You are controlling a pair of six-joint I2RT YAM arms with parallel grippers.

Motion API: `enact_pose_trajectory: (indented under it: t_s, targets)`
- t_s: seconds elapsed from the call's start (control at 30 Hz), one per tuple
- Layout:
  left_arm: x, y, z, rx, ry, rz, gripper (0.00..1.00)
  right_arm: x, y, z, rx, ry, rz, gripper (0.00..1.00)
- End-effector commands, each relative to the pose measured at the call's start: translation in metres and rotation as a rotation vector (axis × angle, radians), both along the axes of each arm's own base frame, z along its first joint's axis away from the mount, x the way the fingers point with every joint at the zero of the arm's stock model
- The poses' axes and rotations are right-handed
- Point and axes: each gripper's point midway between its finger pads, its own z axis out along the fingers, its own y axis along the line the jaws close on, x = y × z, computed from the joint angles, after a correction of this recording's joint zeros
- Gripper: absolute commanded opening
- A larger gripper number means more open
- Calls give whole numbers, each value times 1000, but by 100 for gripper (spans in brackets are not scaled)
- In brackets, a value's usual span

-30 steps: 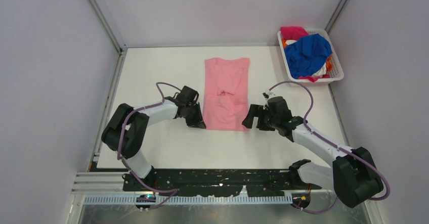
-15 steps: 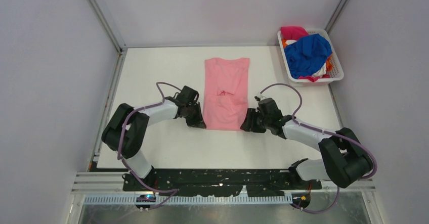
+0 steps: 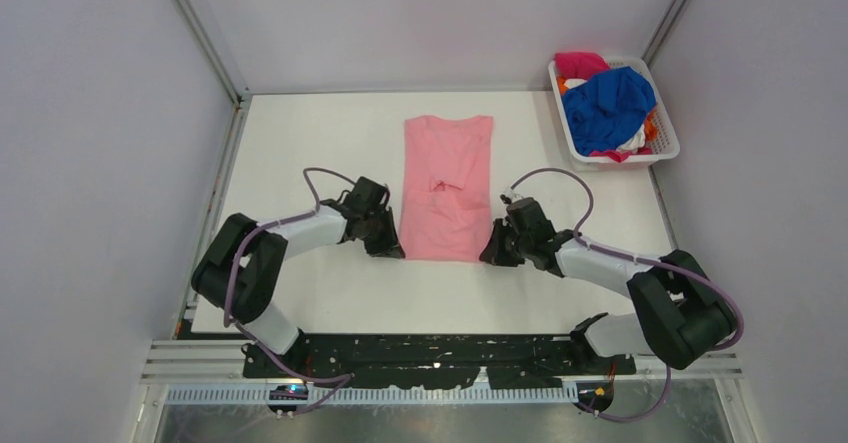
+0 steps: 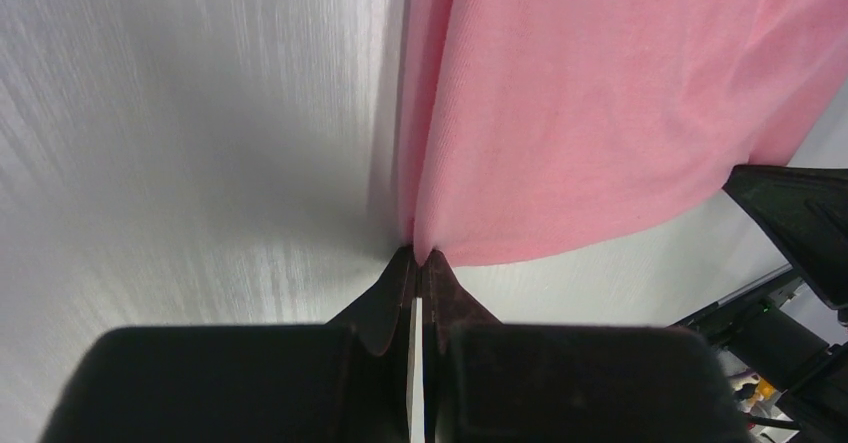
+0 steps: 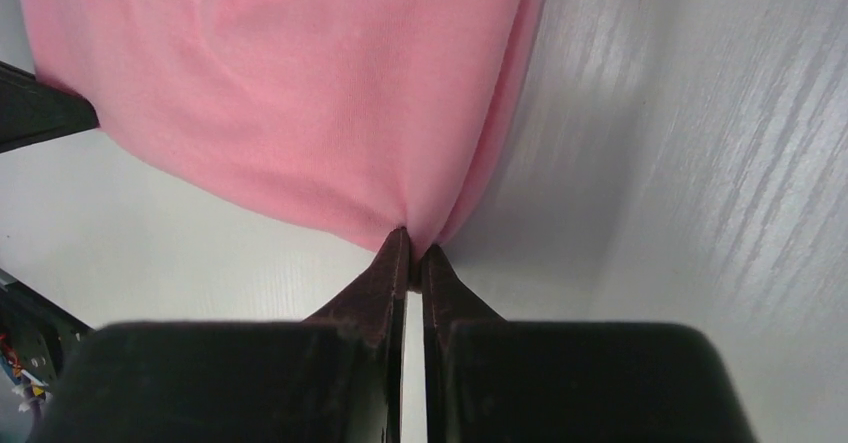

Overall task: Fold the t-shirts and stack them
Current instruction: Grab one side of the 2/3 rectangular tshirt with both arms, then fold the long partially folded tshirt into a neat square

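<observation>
**Claws pinched on both near corners of pink shirt**

Left claw (image 3: 397, 251) is closed tight on the near left corner of the pink shirt (image 3: 447, 188). In the wrist view its fingers (image 4: 390, 293) meet with only a thin slit between them, and the cloth hem is nipped right at the tips. Right claw (image 3: 489, 256) is the same: clamped on the near right corner, fingers (image 5: 375, 283) almost touching, folded cloth edge bunching at the tips. Both claws sit low on the table (image 3: 320, 133). They face each other across the shirt's near hem, with the width of the shirt between them.

Pink shirt lies flat, folded into a long narrow strip. It runs from between the claws straight away toward the far wall. A small pucker shows mid-strip, beyond both claws. The side edge next to each claw is a doubled fold. From the left wrist, cloth fills the space ahead and to the right of the tips. From the right wrist, it spreads ahead and to the left of the tips.

Basket (image 3: 668, 135) stands well beyond the right claw and off to its right, at the far corner of the table. Piled in it:
- blue shirt (image 3: 608, 108) on top
- magenta shirt (image 3: 580, 63) behind it
- bits of orange shirt (image 3: 652, 123) and white shirt (image 3: 632, 143) poking out

All of these are well apart from either claw.
</observation>
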Motion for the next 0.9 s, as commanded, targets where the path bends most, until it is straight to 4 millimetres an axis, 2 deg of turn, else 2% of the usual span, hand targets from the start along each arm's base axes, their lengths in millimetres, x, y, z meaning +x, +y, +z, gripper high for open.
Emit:
enact_pose_trajectory:
  t_s: [0.0, 0.2, 0.33, 0.43, 0.47, 0.57, 0.77, 0.87]
  targets:
    - [-31, 18, -7, 65, 12, -10, 0, -19, -6, 4, -17, 8, 38, 5]
    - [-85, 31, 9, 99, -1, -59, 0, -76, -6, 21, 40, 79, 146, 5]
    - [-123, 41, 25, 117, -13, -86, 0, -117, 6, 52, 157, 98, 232, 5]
    - [-143, 40, 46, 87, -58, -113, 0, -135, 7, 72, 197, 102, 268, 5]
    - [-147, 37, 54, 58, -73, -124, 0, -135, 8, 84, 215, 63, 276, 5]
    - [-148, 29, 75, -38, -133, -138, 0, -126, 3, 99, 196, -14, 248, 5]
    - [-114, 27, 114, -64, -298, -81, 0, -89, 4, 131, 175, -171, 172, 5]
    - [-92, 30, 121, -29, -318, -57, 0, -65, -4, 143, 105, -237, 126, 5]
